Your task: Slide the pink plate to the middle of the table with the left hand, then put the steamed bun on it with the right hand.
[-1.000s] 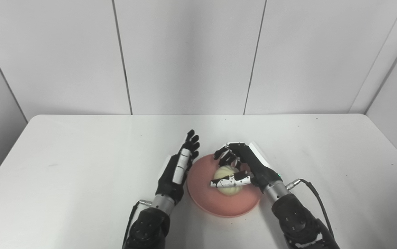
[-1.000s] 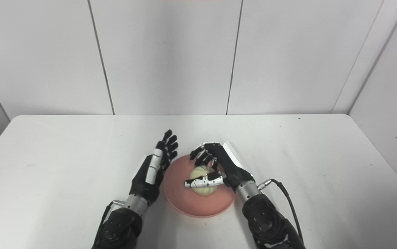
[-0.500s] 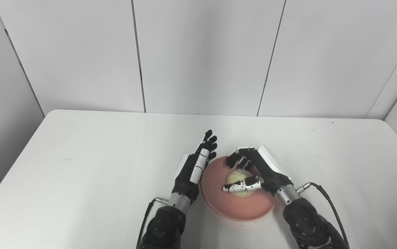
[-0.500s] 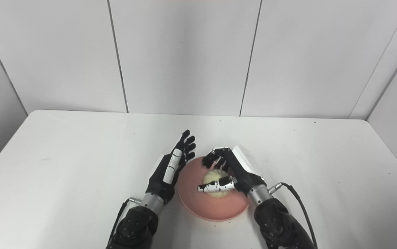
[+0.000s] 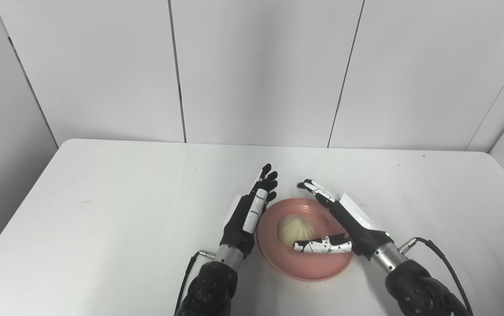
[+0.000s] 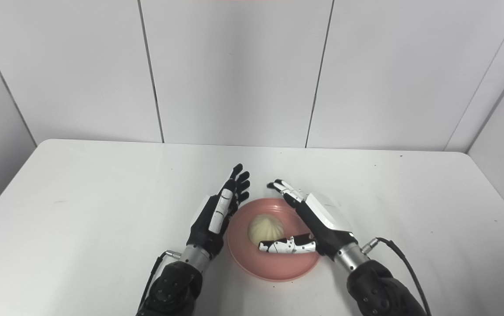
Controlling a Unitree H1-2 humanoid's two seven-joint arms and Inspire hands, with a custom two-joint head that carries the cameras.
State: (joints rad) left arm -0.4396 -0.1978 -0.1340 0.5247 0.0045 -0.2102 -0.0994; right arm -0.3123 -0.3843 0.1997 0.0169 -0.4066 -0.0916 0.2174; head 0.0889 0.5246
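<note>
The pink plate (image 5: 304,259) lies on the white tabletop (image 5: 102,206), near the front edge and about midway between the side edges. The steamed bun (image 5: 296,230) rests on the plate. The right hand (image 5: 344,224) is spread over the plate's right side, fingers apart, holding nothing. The left hand (image 5: 247,215) stands edge-on just beside the plate's left rim, fingers extended, empty.
</note>
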